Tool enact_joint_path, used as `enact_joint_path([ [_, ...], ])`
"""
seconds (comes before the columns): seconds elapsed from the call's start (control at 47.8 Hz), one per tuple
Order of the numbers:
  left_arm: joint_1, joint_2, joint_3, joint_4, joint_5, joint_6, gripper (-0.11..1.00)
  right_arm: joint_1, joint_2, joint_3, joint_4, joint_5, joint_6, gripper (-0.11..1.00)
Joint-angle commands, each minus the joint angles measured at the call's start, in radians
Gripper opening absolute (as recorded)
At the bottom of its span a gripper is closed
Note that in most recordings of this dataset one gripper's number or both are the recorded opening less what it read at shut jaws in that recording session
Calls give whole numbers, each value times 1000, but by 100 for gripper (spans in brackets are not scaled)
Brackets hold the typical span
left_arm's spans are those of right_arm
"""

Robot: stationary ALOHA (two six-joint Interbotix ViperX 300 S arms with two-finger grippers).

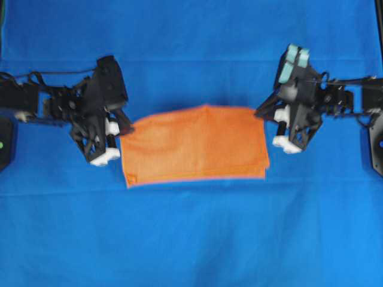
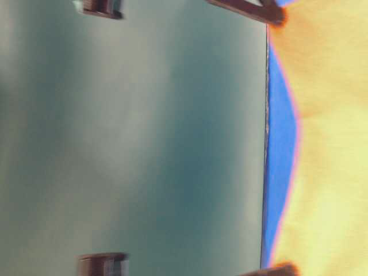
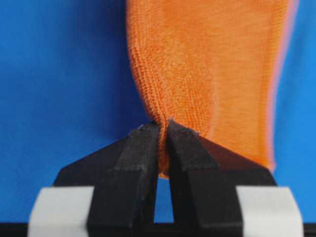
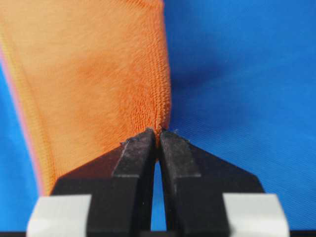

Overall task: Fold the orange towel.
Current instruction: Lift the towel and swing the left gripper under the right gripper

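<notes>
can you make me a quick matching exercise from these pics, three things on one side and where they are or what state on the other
Things:
1. left gripper
2. right gripper
3. orange towel

States:
a. held up between the grippers, above the blue cloth
b. shut on the towel's right end
c. shut on the towel's left end

Pairs: 1-c, 2-b, 3-a

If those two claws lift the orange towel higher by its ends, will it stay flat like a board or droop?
Probably droop: the orange towel looks like soft knit, and it bunches where the left gripper pinches it. It seems light, since the right gripper holds it by just an edge. The fuzzy weave likely resists slipping.
</notes>
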Motion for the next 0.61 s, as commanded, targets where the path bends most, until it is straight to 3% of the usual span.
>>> enact_joint_path([
  [0.0,-2,-69,-37,3,21,2,1,3,-67,-29,-6,41,-2,3],
  [0.314,-2,-210,-51,6,14,26,1,3,-222,-14,-8,72,0,3],
  [0.586,-14,-216,-41,6,-52,44,1,-12,-209,-17,-57,38,3,3],
])
